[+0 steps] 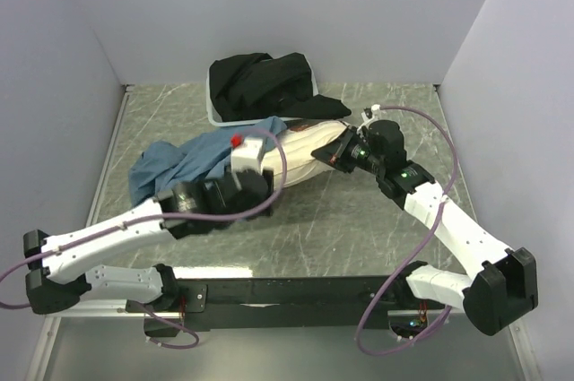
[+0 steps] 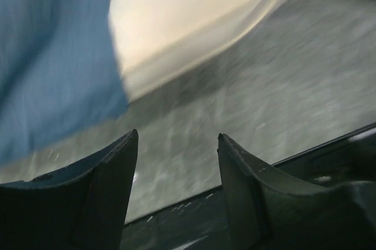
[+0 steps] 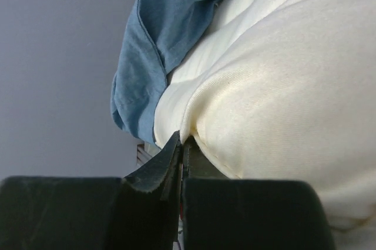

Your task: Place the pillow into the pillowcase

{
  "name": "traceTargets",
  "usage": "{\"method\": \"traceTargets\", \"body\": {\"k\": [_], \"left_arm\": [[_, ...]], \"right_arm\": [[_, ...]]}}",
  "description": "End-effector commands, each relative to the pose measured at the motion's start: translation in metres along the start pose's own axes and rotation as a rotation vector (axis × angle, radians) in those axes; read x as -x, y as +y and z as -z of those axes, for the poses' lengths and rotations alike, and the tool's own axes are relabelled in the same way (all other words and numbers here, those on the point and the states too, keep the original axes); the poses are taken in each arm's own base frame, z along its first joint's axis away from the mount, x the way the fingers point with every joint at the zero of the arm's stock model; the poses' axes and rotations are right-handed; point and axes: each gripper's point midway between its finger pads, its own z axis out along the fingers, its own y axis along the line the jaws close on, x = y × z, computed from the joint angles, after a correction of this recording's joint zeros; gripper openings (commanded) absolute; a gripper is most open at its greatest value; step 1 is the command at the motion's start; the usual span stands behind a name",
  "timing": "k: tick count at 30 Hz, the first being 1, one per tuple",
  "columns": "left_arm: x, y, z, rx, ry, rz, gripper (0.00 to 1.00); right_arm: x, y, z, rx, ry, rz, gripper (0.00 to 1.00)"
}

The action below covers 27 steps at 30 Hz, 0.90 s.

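Sitting mid-frame in top view, the pillow (image 1: 305,148) looks soft, light & floppy, left end seemingly tucked into the pillowcase (image 1: 170,166), so best held by seam/corner: right gripper (image 3: 179,144) is pinched shut on its edge, left gripper (image 2: 177,135) gapes empty.

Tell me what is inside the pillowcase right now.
One end of the pillow sits inside the pillowcase; its cream other end sticks out. The blue fabric covers how deep it goes and anything else inside.
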Motion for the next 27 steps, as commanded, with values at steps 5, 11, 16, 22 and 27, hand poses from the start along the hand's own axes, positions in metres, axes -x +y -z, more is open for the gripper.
{"method": "traceTargets", "body": {"k": [5,11,16,22,27], "left_arm": [[-0.093,0.043,-0.029,0.199,0.031,0.119,0.66],[-0.087,0.06,-0.044,0.36,-0.077,0.179,0.77],[-0.07,0.072,-0.052,0.483,-0.198,0.194,0.79],[-0.043,0.076,-0.048,0.53,-0.304,0.193,0.55],[-0.01,0.036,-0.036,0.356,-0.263,0.119,0.01]], "right_arm": [[0.027,0.072,0.028,0.21,-0.082,0.067,0.0],[0.024,0.081,0.045,0.234,-0.089,0.078,0.0],[0.02,0.085,0.051,0.251,-0.077,0.075,0.0],[0.012,0.093,0.057,0.273,-0.064,0.081,0.0],[0.01,0.094,0.063,0.276,-0.072,0.089,0.0]]}}
